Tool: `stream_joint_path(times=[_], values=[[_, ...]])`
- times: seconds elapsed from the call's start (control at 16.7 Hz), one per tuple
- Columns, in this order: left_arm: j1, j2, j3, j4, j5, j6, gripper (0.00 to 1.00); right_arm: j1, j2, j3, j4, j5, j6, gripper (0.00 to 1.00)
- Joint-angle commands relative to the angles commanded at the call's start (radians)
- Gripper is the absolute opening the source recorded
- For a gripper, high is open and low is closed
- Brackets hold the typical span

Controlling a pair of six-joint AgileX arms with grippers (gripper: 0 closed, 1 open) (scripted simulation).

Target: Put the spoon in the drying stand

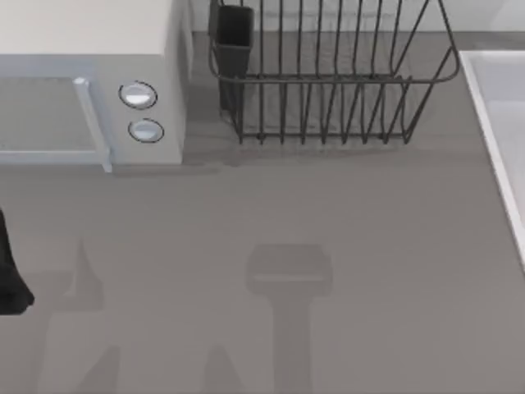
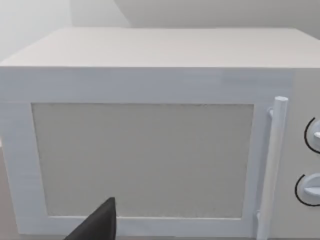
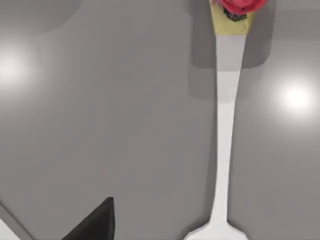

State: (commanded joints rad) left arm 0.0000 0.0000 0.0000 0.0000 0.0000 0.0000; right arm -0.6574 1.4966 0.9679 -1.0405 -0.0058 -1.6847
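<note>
Spoon [image 3: 223, 135], slim and white with a yellow-and-red handle end, lies on the grey desk [image 3: 125, 110]; whether either hand is open, cannot tell

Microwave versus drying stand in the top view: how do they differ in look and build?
The microwave is a white, solid closed box with two round knobs; the drying stand is dark grey open wire with upright tines. The microwave sits at the table's left, the drying stand right of it. Both stand along the table's far edge.

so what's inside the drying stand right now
Just bare wire tines in the drying stand, with grey table showing through. The dark utensil cup at its corner hides its own inside.
</note>
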Motion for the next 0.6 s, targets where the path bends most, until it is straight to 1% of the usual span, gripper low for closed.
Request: stream_joint_path(times=[0.18,0.48,0.6], values=[[0.0,0.0,0.0,0.0,0.0,0.0,1.0,0.0,0.035,-0.041,0.069,0.0,0.003,1.0],[0.0,0.0,0.0,0.0,0.0,0.0,1.0,0.001,0.154,-0.173,0.336,0.0,0.007,1.0],[0.0,0.0,0.0,0.0,0.0,0.0,1.0,0.001,0.192,-0.215,0.41,0.0,0.007,1.0]])
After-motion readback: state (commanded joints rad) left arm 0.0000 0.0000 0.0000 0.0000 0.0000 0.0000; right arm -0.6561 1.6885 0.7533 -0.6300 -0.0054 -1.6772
